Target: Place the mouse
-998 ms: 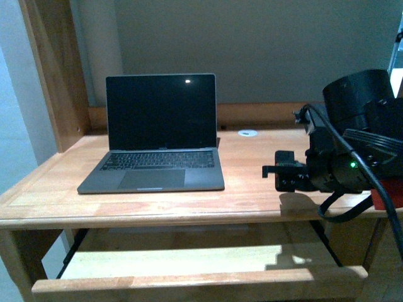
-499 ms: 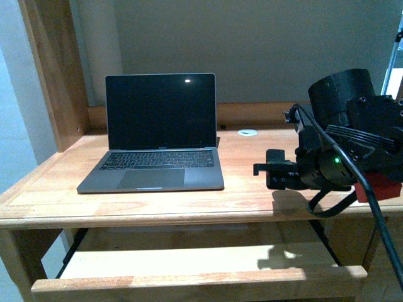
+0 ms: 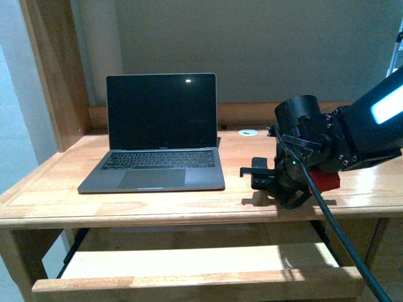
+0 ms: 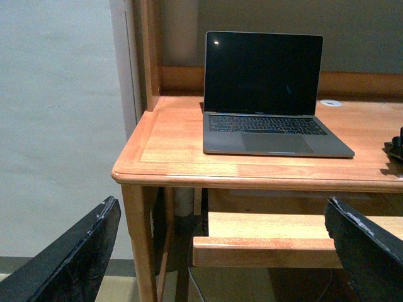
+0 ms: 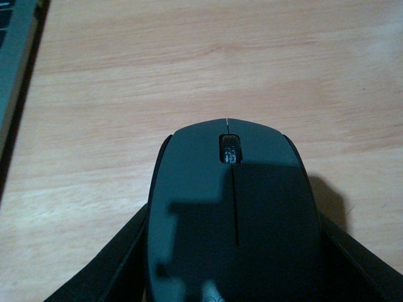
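The mouse (image 5: 232,207) sits clamped between the fingers of my right gripper (image 3: 259,178), low over the desk (image 3: 189,198) just right of the laptop (image 3: 157,135) — I hold it there for setting down — while my left gripper (image 4: 220,251) hangs wide apart, off the desk.

Front view: faces the desk (image 3: 189,204) straight on. Left wrist view: low, off to the left side, sharing the laptop (image 4: 264,94). Right wrist view: very close above the mouse (image 5: 232,207).
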